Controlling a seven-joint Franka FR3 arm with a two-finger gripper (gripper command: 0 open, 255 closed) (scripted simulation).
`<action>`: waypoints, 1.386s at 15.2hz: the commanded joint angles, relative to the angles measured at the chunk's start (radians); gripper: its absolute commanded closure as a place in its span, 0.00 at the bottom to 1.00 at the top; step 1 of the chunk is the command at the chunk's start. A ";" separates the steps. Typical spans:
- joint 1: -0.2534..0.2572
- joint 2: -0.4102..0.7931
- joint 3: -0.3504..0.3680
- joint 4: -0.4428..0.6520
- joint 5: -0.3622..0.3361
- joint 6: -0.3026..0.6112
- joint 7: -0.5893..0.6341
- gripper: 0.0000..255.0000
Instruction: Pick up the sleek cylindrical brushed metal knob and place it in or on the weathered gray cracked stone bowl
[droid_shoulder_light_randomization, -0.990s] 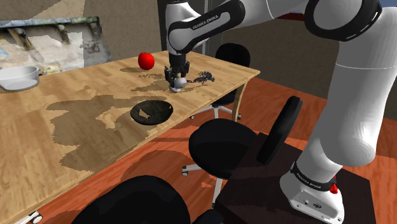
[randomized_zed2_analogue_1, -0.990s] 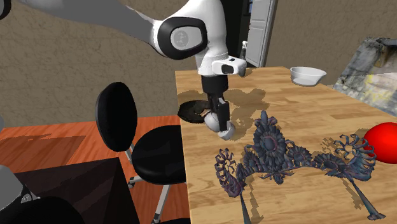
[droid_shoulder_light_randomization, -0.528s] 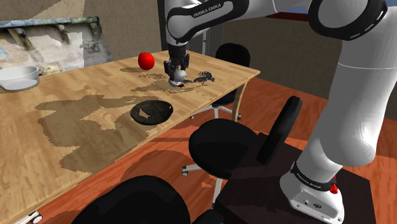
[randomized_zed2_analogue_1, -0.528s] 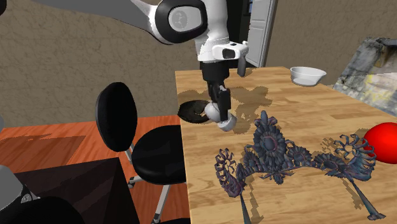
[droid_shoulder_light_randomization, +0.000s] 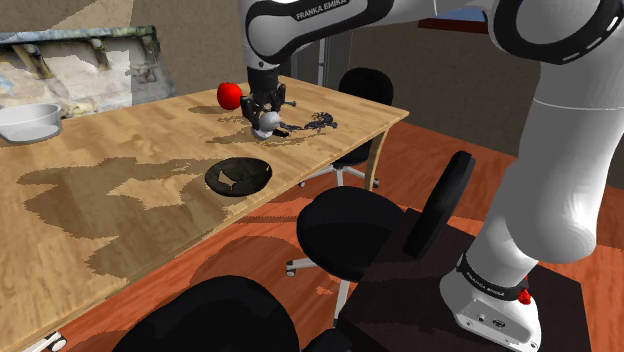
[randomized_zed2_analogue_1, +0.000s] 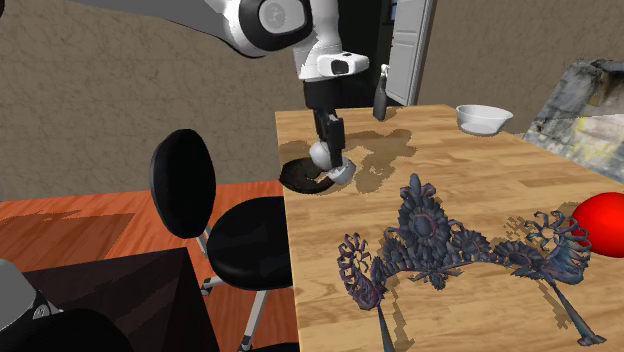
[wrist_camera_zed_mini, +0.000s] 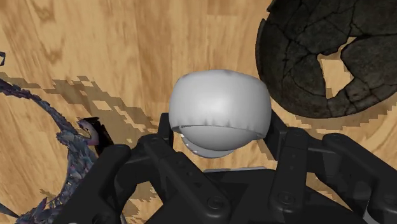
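A smooth pale grey rounded knob (wrist_camera_zed_mini: 217, 118) is clasped between the black fingers of my gripper (wrist_camera_zed_mini: 219, 137). The gripper (droid_shoulder_light_randomization: 263, 122) hangs above the wooden table (droid_shoulder_light_randomization: 120, 200) with the knob (droid_shoulder_light_randomization: 264, 121) in it, between the red ball and the bowl. The bowl (droid_shoulder_light_randomization: 238, 176) is dark, shallow and cracked, with a gap in its floor, and lies near the table's front edge. In the second exterior view the gripper (randomized_zed2_analogue_1: 330, 165) and knob (randomized_zed2_analogue_1: 322, 154) hover close beside the bowl (randomized_zed2_analogue_1: 298, 178). From the wrist, the bowl (wrist_camera_zed_mini: 324, 57) lies ahead and off to one side of the knob.
A red ball (droid_shoulder_light_randomization: 230, 95) and a dark spiky ornament (randomized_zed2_analogue_1: 440, 240) lie on the table behind the gripper. A white bowl (droid_shoulder_light_randomization: 28, 120) stands at the far end, with a dark bottle (randomized_zed2_analogue_1: 381, 95) nearby. Black office chairs (droid_shoulder_light_randomization: 345, 225) stand along the table's edge.
The gripper has risen off the table with the knob in it and moved away from the spiky ornament toward the cracked bowl, to the shoulder view's left.
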 joint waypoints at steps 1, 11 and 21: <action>0.027 -0.004 0.016 -0.004 -0.009 -0.006 0.047 1.00; 0.137 0.043 0.080 0.041 -0.045 -0.029 0.229 1.00; 0.136 0.071 0.077 -0.055 -0.058 0.093 0.251 1.00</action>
